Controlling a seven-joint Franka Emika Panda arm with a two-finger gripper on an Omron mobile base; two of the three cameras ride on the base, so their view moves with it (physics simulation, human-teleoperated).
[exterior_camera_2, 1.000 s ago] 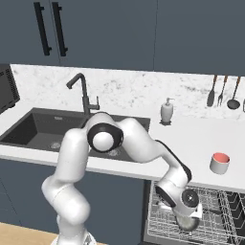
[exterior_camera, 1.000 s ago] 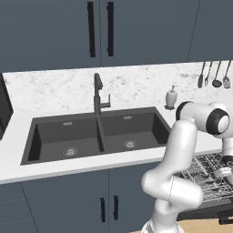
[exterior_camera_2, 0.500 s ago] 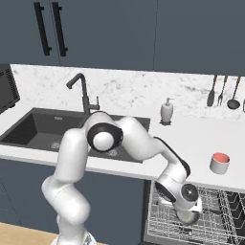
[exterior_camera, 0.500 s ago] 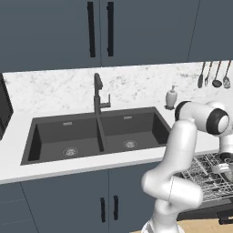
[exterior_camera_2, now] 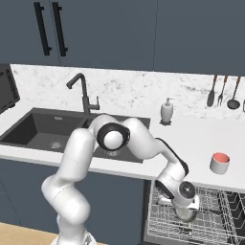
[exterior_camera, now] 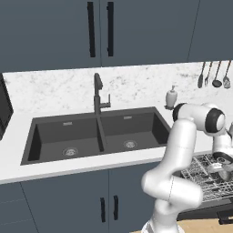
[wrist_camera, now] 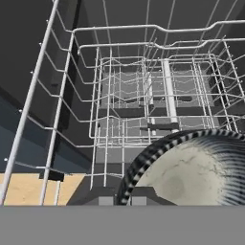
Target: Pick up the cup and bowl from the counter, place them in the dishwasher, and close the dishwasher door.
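I see the long plain white counter [exterior_camera_2: 201, 139], the dishwasher's silver wire rack [exterior_camera_2: 210, 225] pulled out, my gripper [exterior_camera_2: 187, 211] clasping the striped-rimmed grey bowl [wrist_camera: 191, 167] low inside it, the small white red-lined cup [exterior_camera_2: 220, 163] on the counter.

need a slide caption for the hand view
Gripper lowering a striped-rim bowl into the wire dishwasher rack.

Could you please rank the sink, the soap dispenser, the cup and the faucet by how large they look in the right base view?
1. Sink, largest.
2. Faucet.
3. Soap dispenser.
4. Cup, looks smallest, though close to the dispenser and nearer the camera, so that pair is unsure.
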